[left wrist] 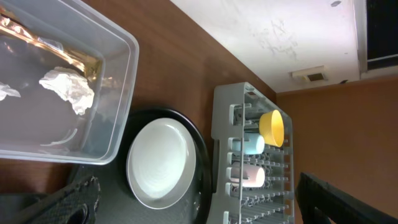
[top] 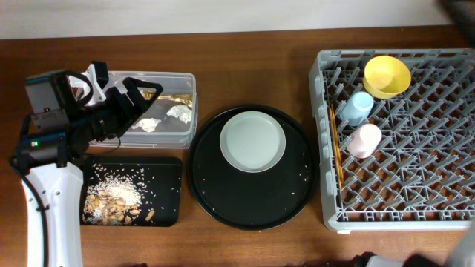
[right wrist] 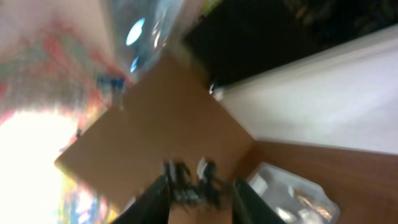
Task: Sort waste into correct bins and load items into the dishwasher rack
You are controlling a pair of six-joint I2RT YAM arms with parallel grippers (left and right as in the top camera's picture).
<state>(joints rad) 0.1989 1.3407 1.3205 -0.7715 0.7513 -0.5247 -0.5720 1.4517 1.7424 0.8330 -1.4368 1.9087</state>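
Have waste (top: 179, 112) binned, 2 cups (top: 358, 108), bowl (top: 387, 76), chopsticks (top: 335, 148) racked; need plate (top: 252, 141) loaded; see left gripper (top: 122, 87) wide, can't tell right gripper (right wrist: 199, 193).

Two cups (top: 359, 108), one yellow bowl (top: 387, 76), one plate (top: 252, 141), two tissue wads (top: 179, 113), one rack (top: 415, 178).
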